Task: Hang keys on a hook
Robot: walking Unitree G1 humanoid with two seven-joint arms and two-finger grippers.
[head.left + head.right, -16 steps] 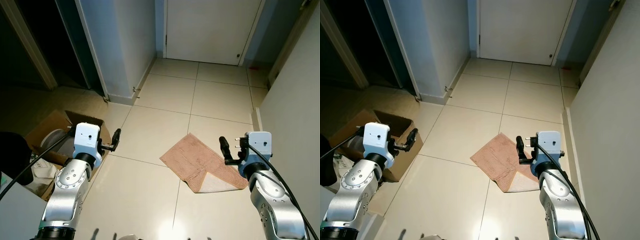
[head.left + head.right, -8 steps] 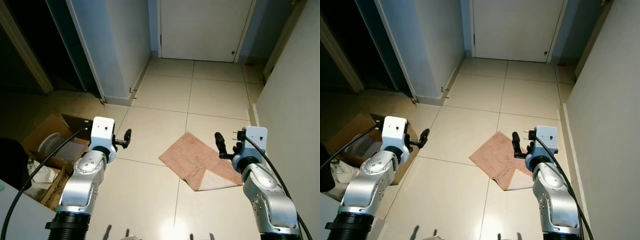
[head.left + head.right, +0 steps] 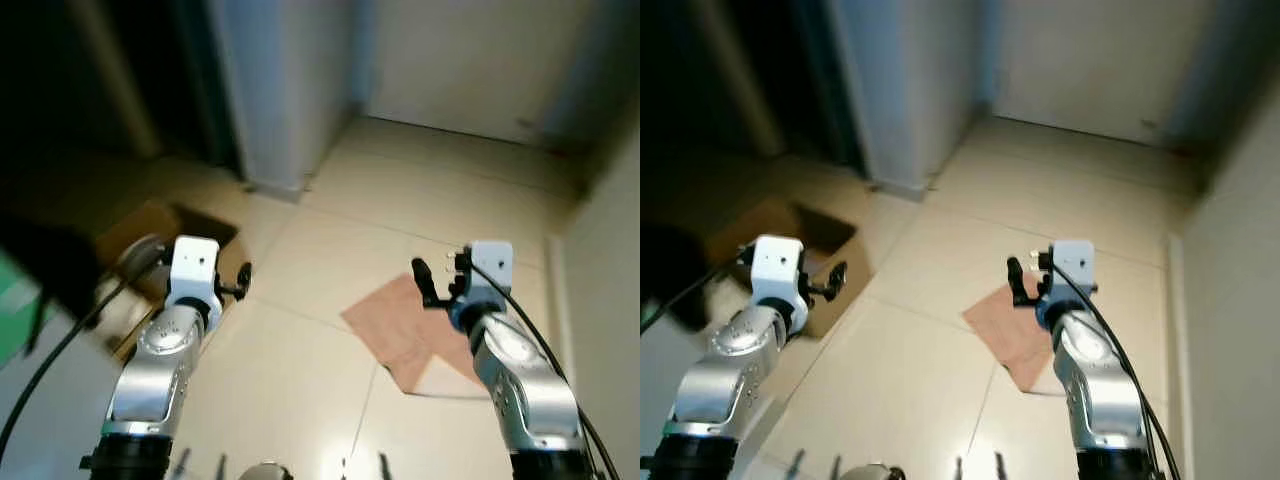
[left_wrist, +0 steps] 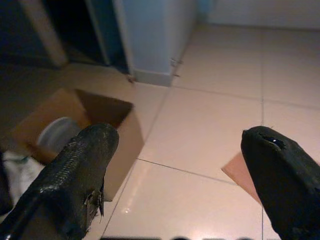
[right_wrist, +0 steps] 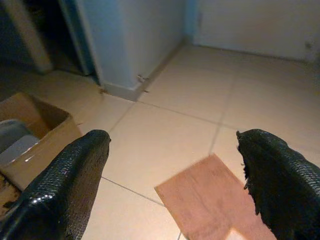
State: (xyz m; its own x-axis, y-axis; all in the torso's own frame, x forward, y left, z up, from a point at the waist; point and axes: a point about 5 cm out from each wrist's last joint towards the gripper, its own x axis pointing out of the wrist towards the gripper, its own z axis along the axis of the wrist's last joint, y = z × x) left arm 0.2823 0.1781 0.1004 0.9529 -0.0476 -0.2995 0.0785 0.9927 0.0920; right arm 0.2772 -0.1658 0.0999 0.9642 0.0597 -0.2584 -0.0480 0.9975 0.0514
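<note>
A floor [image 3: 330,390] of large pale cream tiles with thin dark grout lines runs toward a closed white door [image 3: 1090,70] at the far end, and it shines with a soft glare near the camera. A pale blue-grey wall corner [image 3: 285,90] juts out on the left, with a white skirting board [image 4: 152,77] at its foot. Left of that corner a doorway [image 3: 750,80] opens into darkness. A plain light wall [image 3: 610,260] lines the right side. An open cardboard box [image 4: 90,120] stands on the floor near the dark opening, with a round grey thing inside. A pinkish-brown mat [image 5: 210,200] lies askew on the tiles, one corner folded over. The head views are blurred.
</note>
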